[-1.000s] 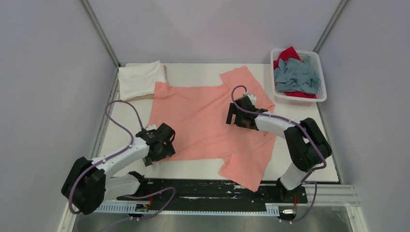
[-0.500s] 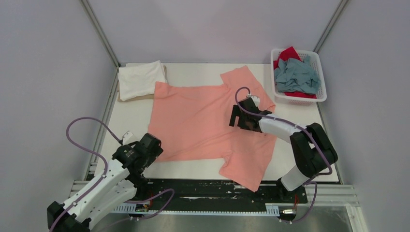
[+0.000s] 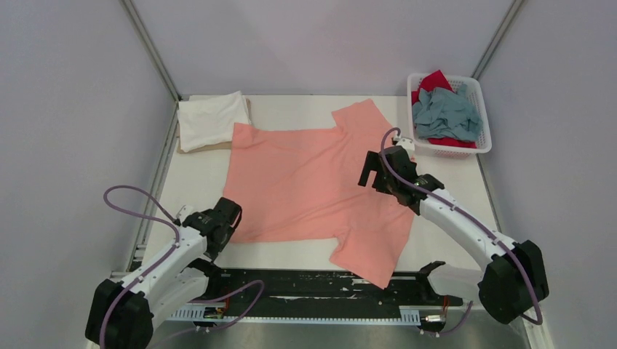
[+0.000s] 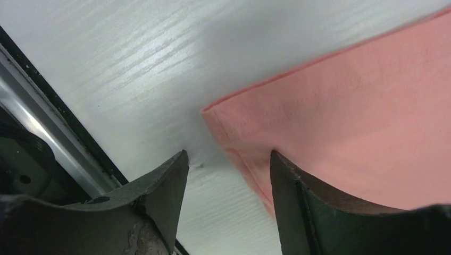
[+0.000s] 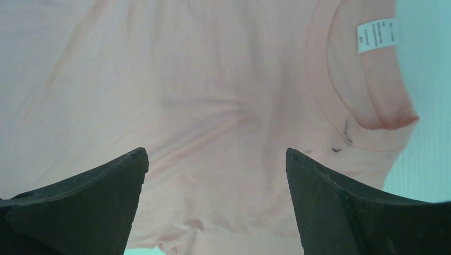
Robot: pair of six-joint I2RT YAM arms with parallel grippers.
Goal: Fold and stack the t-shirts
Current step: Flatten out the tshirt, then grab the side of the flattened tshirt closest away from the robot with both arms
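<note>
Right wrist: neck label (image 5: 375,35) on salmon-pink shirt (image 5: 186,95), right claw (image 5: 215,154) apart | left wrist: hem corner (image 4: 208,111), left claw (image 4: 228,155) apart

Salmon-pink shirt (image 3: 305,182) flat — white shirt (image 3: 211,118) folded — grey-blue shirt (image 3: 445,113), red shirt (image 3: 436,78) crumpled.

White lattice basket (image 3: 455,150) far right on table (image 3: 196,189); tan board (image 3: 209,147) far left.

Red shirt (image 3: 436,79) mostly under grey-blue shirt (image 3: 445,113), collar label (image 5: 376,35) print unreadable
</note>
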